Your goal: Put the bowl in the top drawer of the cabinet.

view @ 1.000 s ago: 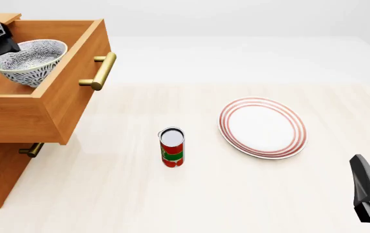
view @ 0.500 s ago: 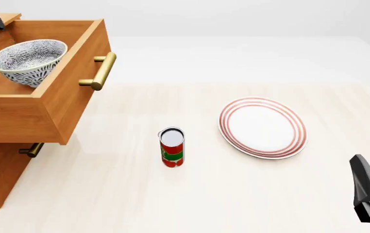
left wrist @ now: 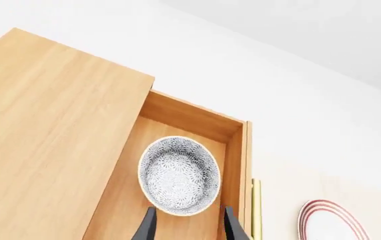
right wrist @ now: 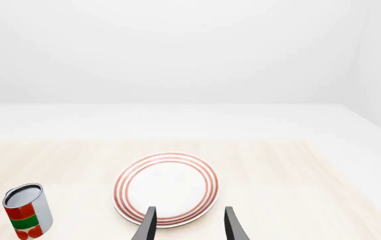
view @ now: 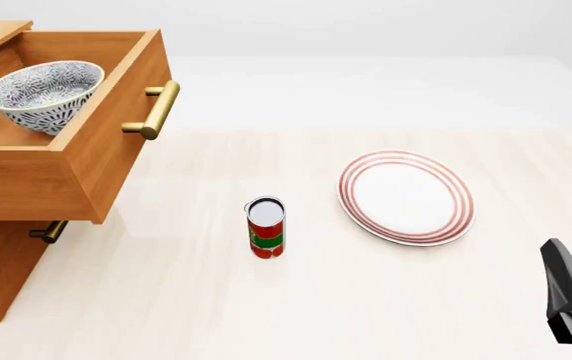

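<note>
The bowl (view: 43, 94) sits in the pulled-out top drawer (view: 85, 161) (both tools spread, empty).

The table (view: 216, 300) was pale wood. On it stood the cabinet (view: 6, 247) at the left, a can (view: 266, 227) upright near the middle, and a plate (view: 406, 197) lying flat to its right.

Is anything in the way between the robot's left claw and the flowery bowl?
No, nothing visible. In the left wrist view the left gripper hangs open above the bowl, with only air between them. The bowl already sits inside the open top drawer.
</note>
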Robot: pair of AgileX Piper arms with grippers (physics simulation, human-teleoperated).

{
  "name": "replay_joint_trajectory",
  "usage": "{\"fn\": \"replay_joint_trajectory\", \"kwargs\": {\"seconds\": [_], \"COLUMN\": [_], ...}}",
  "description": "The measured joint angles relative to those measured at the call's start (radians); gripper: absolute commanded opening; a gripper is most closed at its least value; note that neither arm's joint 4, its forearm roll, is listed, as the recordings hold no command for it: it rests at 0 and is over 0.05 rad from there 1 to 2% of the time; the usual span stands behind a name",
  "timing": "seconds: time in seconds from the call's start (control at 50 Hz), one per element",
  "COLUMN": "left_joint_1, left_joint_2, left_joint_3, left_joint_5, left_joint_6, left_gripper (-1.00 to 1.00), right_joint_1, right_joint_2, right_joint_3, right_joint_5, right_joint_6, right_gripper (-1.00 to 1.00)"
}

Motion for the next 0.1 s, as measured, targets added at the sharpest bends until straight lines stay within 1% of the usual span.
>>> {"fn": "replay_joint_trajectory", "kwargs": {"seconds": [0.1], "left_joint_1": [-0.016], "left_joint_2": [-0.041], "left_joint_3": [0.019], "left_joint_5": [-0.005], "left_joint_6": [-0.011], "left_gripper": [1.00], "right_joint_1": [0.000], "right_joint_2": [0.000], "right_joint_3": [0.000], "right_joint_5": [0.000], "right_joint_6": [0.000], "right_gripper": [1.00]}}
